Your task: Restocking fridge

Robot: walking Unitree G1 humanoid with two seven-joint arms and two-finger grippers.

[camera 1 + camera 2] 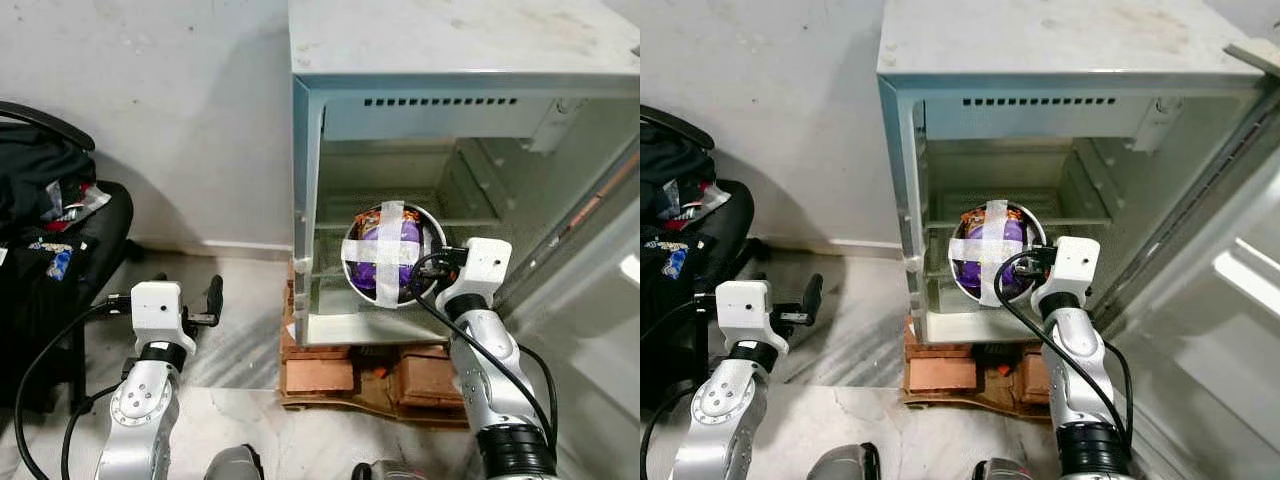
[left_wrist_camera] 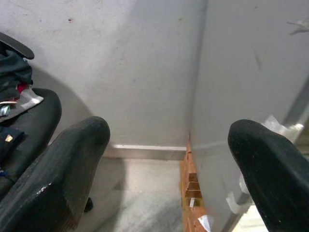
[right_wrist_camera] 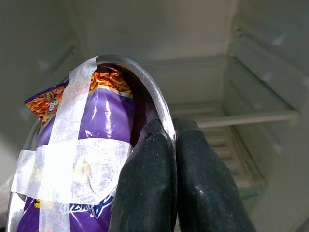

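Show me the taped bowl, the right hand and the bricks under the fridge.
taped bowl point(image 1: 385, 250): left eye view, tape cross.
right hand point(image 3: 171, 140): right wrist view, fingertips clamped on bowl's rim.
bricks point(image 1: 320, 375): left eye view, front brick face.

A silver bowl point(image 1: 386, 253) is showing a purple and orange snack packet point(image 3: 91, 113) under a cross of white tape point(image 1: 389, 250). The black fingers point(image 3: 159, 183) of the right gripper point(image 3: 173, 140) are contrasting with its shiny rim. The fridge point(image 1: 420, 60) is looking pale grey, sitting on reddish-brown bricks point(image 1: 320, 372). The chair point(image 1: 60, 250) is showing black.
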